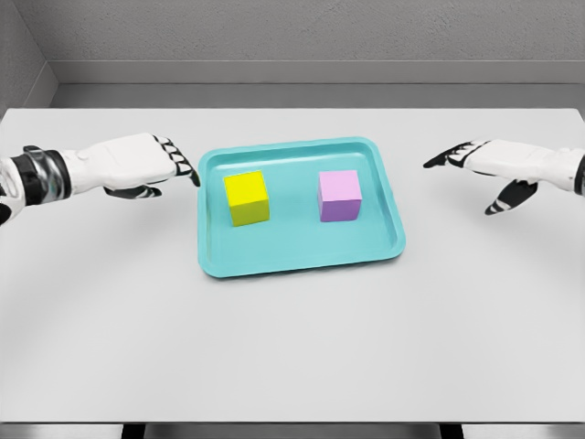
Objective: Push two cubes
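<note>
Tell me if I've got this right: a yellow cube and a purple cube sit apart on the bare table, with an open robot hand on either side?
Not quite. The head view shows the yellow cube and purple cube sitting apart inside a teal tray, not on the bare table. The rest holds: the left hand and right hand flank them, fingers open.

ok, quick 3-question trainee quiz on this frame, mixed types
1. True or false: both cubes sit inside the tray.
2. Which hand is nearer the tray? A) left hand B) right hand
3. Fill in: the cube nearer the right hand is ____.

Key:
1. True: the yellow cube and purple cube are both in it, apart.
2. A: its fingertips reach the tray's left rim.
3. Purple.
</note>
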`<move>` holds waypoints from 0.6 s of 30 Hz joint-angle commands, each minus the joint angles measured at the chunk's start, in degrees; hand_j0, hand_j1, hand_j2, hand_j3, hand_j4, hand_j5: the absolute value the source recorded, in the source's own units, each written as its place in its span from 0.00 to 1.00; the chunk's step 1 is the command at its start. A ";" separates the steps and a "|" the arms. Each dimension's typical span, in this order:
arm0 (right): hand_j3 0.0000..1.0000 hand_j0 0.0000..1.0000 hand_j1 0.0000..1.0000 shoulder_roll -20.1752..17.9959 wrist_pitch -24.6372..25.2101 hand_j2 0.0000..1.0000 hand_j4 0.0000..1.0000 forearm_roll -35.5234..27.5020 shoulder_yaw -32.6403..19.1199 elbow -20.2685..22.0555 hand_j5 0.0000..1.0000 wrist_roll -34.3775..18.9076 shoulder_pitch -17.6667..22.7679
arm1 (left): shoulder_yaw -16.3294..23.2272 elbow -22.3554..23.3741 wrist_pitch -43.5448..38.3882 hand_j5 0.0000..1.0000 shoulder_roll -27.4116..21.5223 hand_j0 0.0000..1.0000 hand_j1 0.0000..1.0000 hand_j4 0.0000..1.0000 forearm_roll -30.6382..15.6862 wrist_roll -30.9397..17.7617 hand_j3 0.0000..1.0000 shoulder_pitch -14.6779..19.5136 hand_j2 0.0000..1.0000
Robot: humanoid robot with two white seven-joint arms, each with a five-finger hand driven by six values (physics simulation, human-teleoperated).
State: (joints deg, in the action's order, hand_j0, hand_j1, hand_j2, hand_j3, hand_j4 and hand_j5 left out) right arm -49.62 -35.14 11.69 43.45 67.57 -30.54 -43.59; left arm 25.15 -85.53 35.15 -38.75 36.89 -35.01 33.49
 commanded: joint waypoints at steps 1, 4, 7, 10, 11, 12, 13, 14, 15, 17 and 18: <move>1.00 1.00 1.00 0.23 0.14 1.00 1.00 -0.97 0.14 -0.15 1.00 -0.05 0.00 | 0.16 0.02 -0.15 0.70 1.22 0.70 0.70 0.70 -0.33 0.01 0.70 0.00 0.70; 1.00 1.00 1.00 -0.12 0.14 1.00 1.00 -0.71 0.32 -0.15 1.00 0.04 -0.53 | 0.07 0.02 -0.15 0.70 1.14 0.70 0.70 0.70 -0.33 0.01 0.70 0.00 0.70; 1.00 1.00 1.00 -0.39 0.14 1.00 1.00 -0.80 0.50 -2.79 1.00 0.31 -1.49 | 0.07 0.02 -0.15 0.70 1.05 0.70 0.70 0.70 -0.42 0.01 0.70 -0.09 0.70; 1.00 1.00 1.00 -0.12 0.14 1.00 1.00 -0.62 1.64 -3.41 1.00 -0.05 -2.02 | 0.07 0.81 -0.15 0.70 0.70 0.70 0.70 0.70 -0.24 0.01 0.70 -0.09 0.70; 1.00 1.00 1.00 -0.21 0.14 1.00 1.00 -0.62 1.64 -3.32 1.00 0.39 -2.02 | 0.07 0.81 -0.15 0.70 0.78 0.70 0.70 0.70 -0.24 0.01 0.70 -0.09 0.70; 0.97 0.97 0.97 -0.12 0.14 0.97 0.97 -0.53 1.72 -3.06 0.97 0.31 -2.02 | 0.16 0.81 -0.15 0.70 1.22 0.70 0.70 0.70 -0.24 0.01 0.70 -0.09 0.70; 0.85 0.85 0.85 -0.12 0.14 0.85 0.85 -0.36 2.25 -2.88 0.85 -0.13 -2.20 | 0.16 0.72 -0.15 0.70 1.40 0.70 0.70 0.70 -0.24 0.01 0.70 -0.09 0.70; 0.75 0.75 0.75 0.05 0.14 0.75 0.75 0.34 2.34 -2.44 0.75 -0.66 -2.29 | 0.42 0.72 -0.15 0.70 2.01 0.70 0.70 0.70 -0.24 0.01 0.70 -0.18 0.70; 0.58 0.58 0.58 0.14 0.14 0.58 0.58 1.14 2.78 -2.00 0.58 -1.01 -2.55 | 0.86 0.72 -0.15 0.70 2.19 0.70 0.70 0.70 -0.24 0.01 0.70 -0.18 0.70; 0.28 0.28 0.28 0.14 0.14 0.28 0.28 1.14 4.45 -0.16 0.28 -1.80 -3.16 | 1.04 0.72 -0.15 0.70 2.89 0.70 0.70 0.70 -0.06 0.01 0.70 -0.18 0.70; 0.16 0.16 0.16 0.32 0.14 0.16 0.16 1.14 4.63 0.20 0.16 -3.91 -3.34 | 1.39 0.81 -0.15 0.70 2.89 0.70 0.70 0.70 0.02 0.01 0.70 -0.26 0.70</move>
State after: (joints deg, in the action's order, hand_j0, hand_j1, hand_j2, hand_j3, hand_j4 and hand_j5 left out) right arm -49.26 -35.13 12.83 47.18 66.60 -32.70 -47.46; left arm 26.14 -84.80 35.15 -36.28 37.02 -35.02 33.22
